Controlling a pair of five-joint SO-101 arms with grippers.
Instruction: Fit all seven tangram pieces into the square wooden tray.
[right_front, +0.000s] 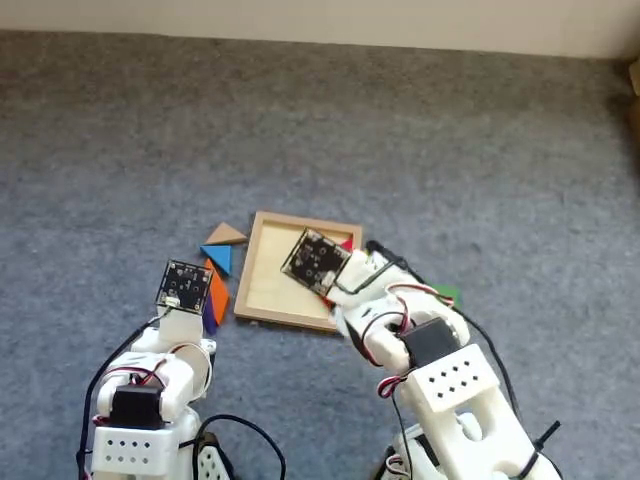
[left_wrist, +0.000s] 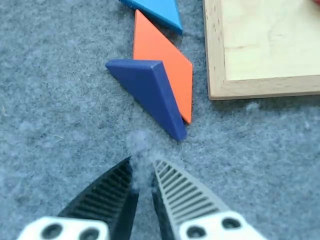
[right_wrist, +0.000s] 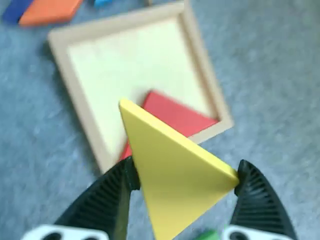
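The square wooden tray (right_front: 246, 270) lies mid-table, and a red piece (right_wrist: 176, 116) rests in one corner of it. My right gripper (right_wrist: 186, 175) hangs above that corner, shut on a large yellow triangle (right_wrist: 172, 170) held across its width. My left gripper (left_wrist: 142, 172) hovers low over the carpet with its fingers together and nothing in them, just short of the dark blue triangle (left_wrist: 152, 90). That triangle leans against the orange parallelogram (left_wrist: 167, 65). A light blue triangle (right_front: 217, 258) and a tan triangle (right_front: 225, 235) lie beside the tray's left rim (left_wrist: 215, 50).
A green piece (right_front: 446, 295) lies on the carpet right of the tray, partly behind the right arm's cables. Grey carpet covers the whole table, with open room behind the tray. Most of the tray floor (right_wrist: 125, 65) is bare wood.
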